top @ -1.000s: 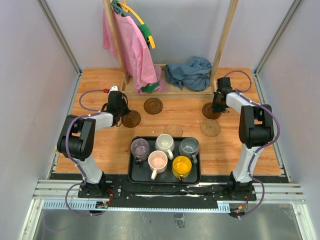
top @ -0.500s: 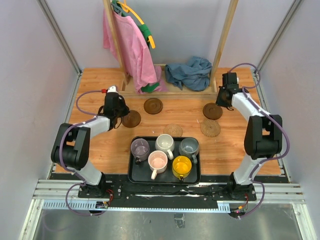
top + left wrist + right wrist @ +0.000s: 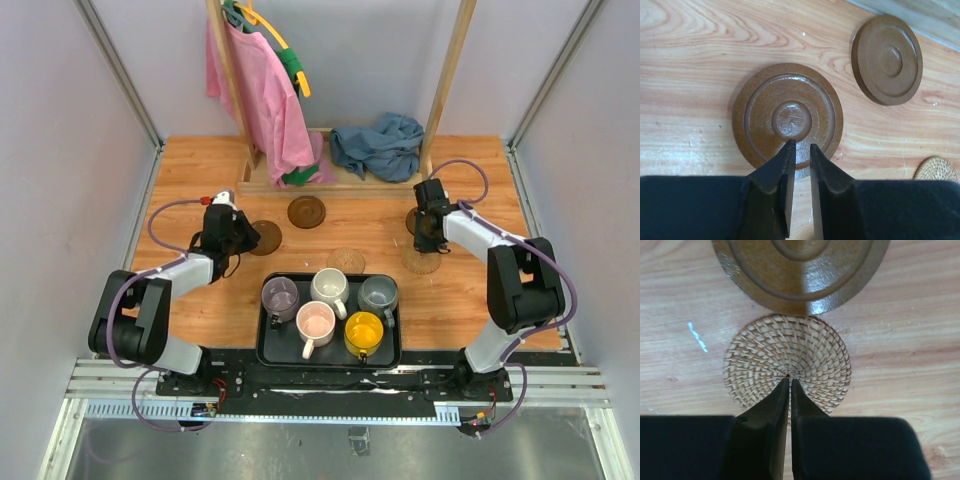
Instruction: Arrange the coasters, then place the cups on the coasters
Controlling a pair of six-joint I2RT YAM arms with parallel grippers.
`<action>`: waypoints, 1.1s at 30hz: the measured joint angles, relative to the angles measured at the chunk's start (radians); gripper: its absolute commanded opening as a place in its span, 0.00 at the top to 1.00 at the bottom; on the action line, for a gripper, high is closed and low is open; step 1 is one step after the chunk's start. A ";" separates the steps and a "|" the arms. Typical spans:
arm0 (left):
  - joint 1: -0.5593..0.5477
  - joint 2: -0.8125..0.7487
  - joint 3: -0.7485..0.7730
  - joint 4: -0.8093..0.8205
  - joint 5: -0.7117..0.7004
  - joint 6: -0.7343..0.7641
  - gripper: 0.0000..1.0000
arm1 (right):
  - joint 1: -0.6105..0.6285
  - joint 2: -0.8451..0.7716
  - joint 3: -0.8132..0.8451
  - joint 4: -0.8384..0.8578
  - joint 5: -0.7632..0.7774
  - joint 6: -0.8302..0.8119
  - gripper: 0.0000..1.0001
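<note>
Three dark brown coasters lie on the table: one [image 3: 265, 237] [image 3: 787, 115] just ahead of my left gripper [image 3: 238, 237] [image 3: 800, 145], one [image 3: 307, 211] [image 3: 886, 59] further back, and one [image 3: 414, 216] [image 3: 800, 270] partly under my right arm. A tan woven coaster [image 3: 421, 260] [image 3: 787, 360] lies below my right gripper [image 3: 432, 232] [image 3: 790, 380], whose jaws are shut and empty. Another woven coaster [image 3: 346, 260] lies mid-table. The left jaws stand slightly apart, holding nothing. Five cups sit in the black tray [image 3: 268, 352]: purple-grey [image 3: 280, 296], white [image 3: 330, 287], grey-blue [image 3: 378, 293], pink [image 3: 316, 322], yellow [image 3: 364, 332].
A wooden rack [image 3: 445, 90] stands at the back with a pink garment [image 3: 262, 100] hanging on it. A blue cloth [image 3: 380, 145] lies bunched on the rack's base. Walls close in both table sides.
My left gripper drew back off the dark coaster and its jaws parted a little. My right gripper swung from the back right nearer to me, over the woven coaster.
</note>
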 measured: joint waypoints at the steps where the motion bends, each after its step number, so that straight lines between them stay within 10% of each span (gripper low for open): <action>1: -0.004 -0.006 -0.006 0.000 -0.001 0.000 0.75 | 0.001 0.000 -0.007 -0.003 0.006 0.000 0.92; 33: -0.032 0.145 0.053 -0.015 -0.084 -0.045 0.82 | 0.144 0.322 0.367 -0.088 0.018 -0.042 0.93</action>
